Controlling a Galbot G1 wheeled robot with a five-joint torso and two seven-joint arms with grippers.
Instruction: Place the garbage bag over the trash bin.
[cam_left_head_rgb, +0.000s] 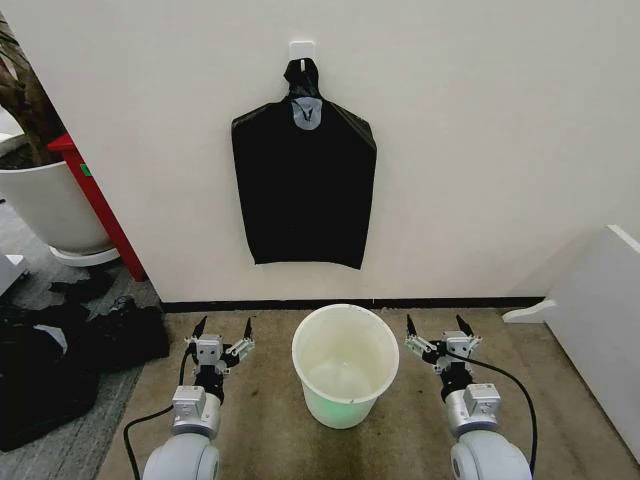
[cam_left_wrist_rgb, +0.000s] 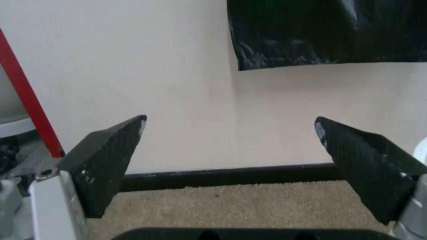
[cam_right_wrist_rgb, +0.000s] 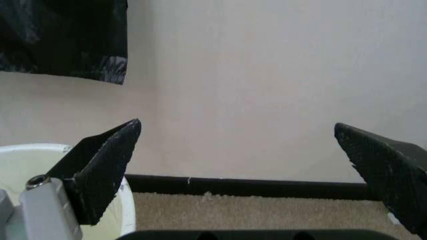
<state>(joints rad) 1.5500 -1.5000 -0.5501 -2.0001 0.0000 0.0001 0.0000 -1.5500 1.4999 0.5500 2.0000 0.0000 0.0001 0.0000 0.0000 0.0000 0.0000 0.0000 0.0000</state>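
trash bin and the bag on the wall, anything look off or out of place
Nothing stands out. The trash bin stands upright and unlined on the carpet, between the open left gripper and open right gripper. The garbage bag hangs flat from a wall hook above it, not torn or fallen. Dark items lie heaped on the floor at the left.

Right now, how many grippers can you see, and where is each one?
2. The left gripper hovers open over the carpet left of the trash bin; the right gripper hovers open on its right. Neither touches the bin.

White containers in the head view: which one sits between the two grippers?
The trash bin, small and cream-white, on the carpet; the larger plant pot stands far left.
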